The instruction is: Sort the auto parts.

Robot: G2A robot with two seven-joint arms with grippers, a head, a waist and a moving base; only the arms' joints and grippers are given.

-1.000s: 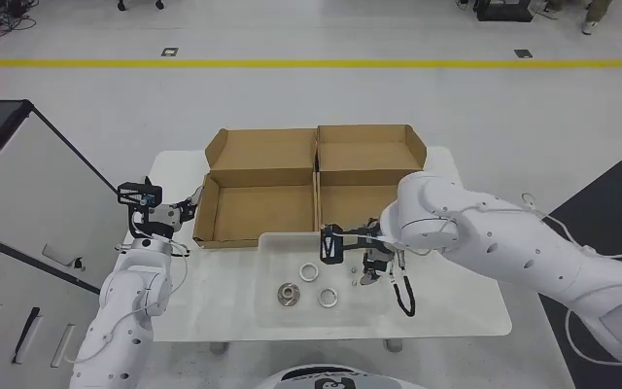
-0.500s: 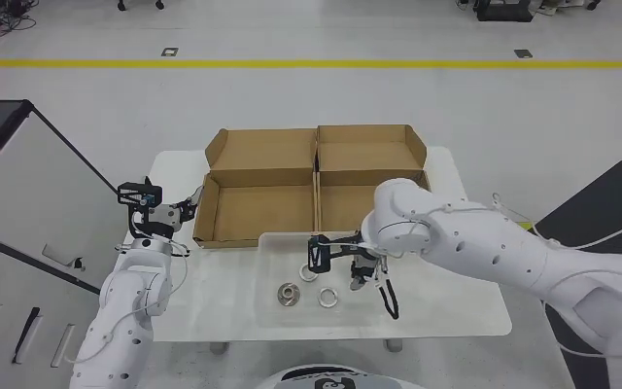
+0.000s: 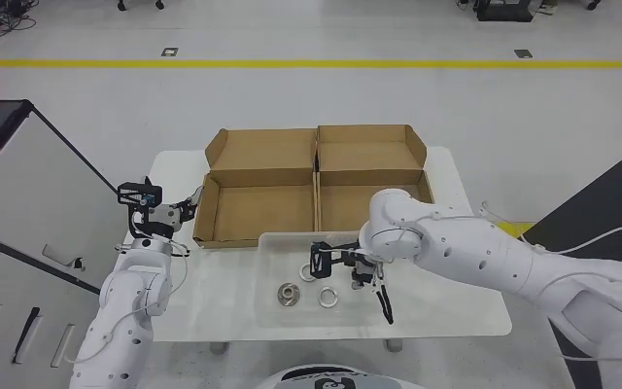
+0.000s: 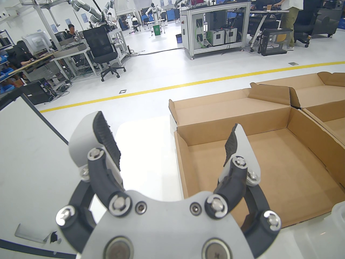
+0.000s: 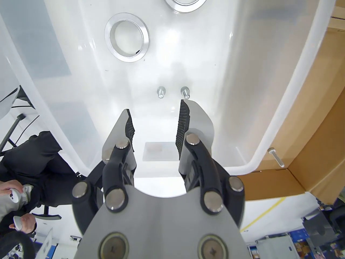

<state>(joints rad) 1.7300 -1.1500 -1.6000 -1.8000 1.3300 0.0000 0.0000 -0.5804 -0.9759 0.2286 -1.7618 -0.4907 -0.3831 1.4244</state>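
Inside the white tray (image 5: 314, 63), two small bolts (image 5: 185, 91) are seen just ahead of the right gripper (image 5: 155, 109), which is held apart and empty. They are judged hard, light and slippery, so one is best pinched across its body.

White table (image 3: 457, 292) with rounded corners. Directly on it, at the far side, left cardboard box (image 3: 255, 212) and right cardboard box (image 3: 350, 204), both open, side by side, walls touching, lids folded back. Just in front of them, on the near half, translucent plastic tray (image 3: 282, 236), far rim close against the boxes' near walls, mostly before the right one. Bare tabletop either side of the tray.
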